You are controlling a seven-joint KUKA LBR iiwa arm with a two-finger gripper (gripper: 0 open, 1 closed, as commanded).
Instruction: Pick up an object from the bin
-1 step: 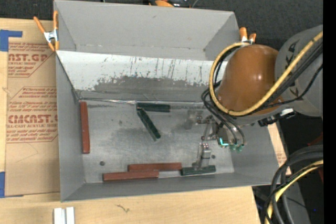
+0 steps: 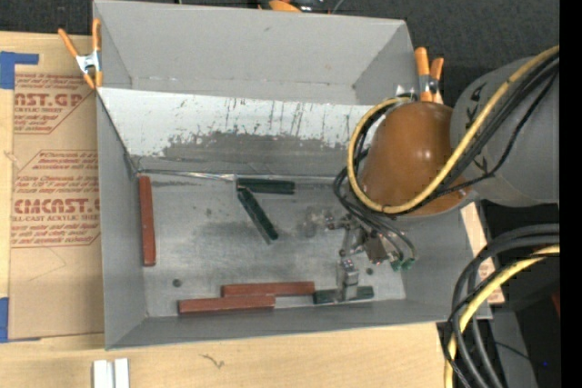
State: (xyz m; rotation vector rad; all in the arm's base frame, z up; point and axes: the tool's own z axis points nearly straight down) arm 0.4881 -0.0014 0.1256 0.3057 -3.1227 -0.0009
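Along the front wall of the grey metal bin (image 2: 255, 59), two flat reddish-brown bars (image 2: 268, 290) are lying side by side. Just right of them, a short dark green block (image 2: 356, 293) is sitting under the end effector (image 2: 349, 273), which is hanging close over it. Whether it is apart or together I cannot tell. A good pick is probably calling for a straight descent across the block's narrow width, clear of the nearer bar's end.

Elsewhere, a long reddish-brown bar (image 2: 145, 221) is lying along the left wall and two dark green sticks (image 2: 257, 215) are meeting mid-bin, well apart. The front wall is crowding the block.
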